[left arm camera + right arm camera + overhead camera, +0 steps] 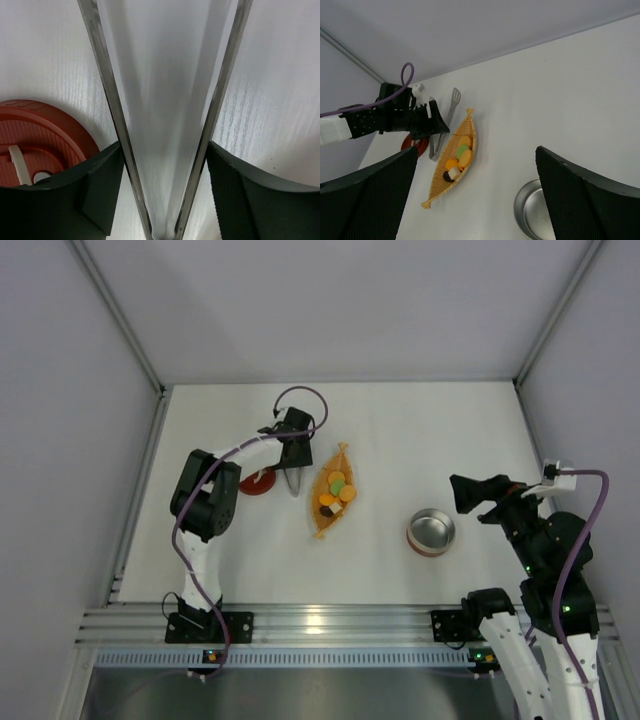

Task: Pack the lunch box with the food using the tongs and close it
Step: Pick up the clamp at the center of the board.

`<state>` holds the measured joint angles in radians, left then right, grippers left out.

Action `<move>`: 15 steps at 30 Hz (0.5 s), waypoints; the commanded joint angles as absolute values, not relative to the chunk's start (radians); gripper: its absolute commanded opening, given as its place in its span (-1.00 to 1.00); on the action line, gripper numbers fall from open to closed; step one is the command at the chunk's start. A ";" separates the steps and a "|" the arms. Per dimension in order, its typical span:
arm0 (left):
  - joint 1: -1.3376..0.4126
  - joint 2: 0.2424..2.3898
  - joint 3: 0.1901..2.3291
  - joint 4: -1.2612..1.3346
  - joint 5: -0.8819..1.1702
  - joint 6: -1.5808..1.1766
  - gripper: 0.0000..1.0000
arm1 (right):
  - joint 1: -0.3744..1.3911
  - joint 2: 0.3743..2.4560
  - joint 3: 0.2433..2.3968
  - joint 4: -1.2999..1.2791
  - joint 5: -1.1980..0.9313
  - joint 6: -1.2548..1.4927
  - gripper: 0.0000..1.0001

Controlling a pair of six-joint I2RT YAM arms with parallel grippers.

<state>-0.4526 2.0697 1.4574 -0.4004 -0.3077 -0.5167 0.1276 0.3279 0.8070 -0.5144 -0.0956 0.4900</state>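
Beside the lid (45, 131), left gripper (164, 150) straddles the tongs (107, 90): pads (100, 185) meet both arms, grip unconfirmed; squeeze evenly near hinge. Right gripper (476, 155) spread wide, empty.

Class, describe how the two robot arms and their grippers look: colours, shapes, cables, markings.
The left arm and right arm have white tubular links with bulky black joints. A purple cable runs along each. The left gripper and right gripper are black, each with two broad fingers whose inner faces carry a fine dotted texture. Small green lights glow on the right arm.
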 commanded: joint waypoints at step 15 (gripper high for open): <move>-0.456 1.875 1.505 -0.497 -0.293 -0.517 -0.18 | 0.112 0.330 0.821 -0.509 -0.103 0.492 0.99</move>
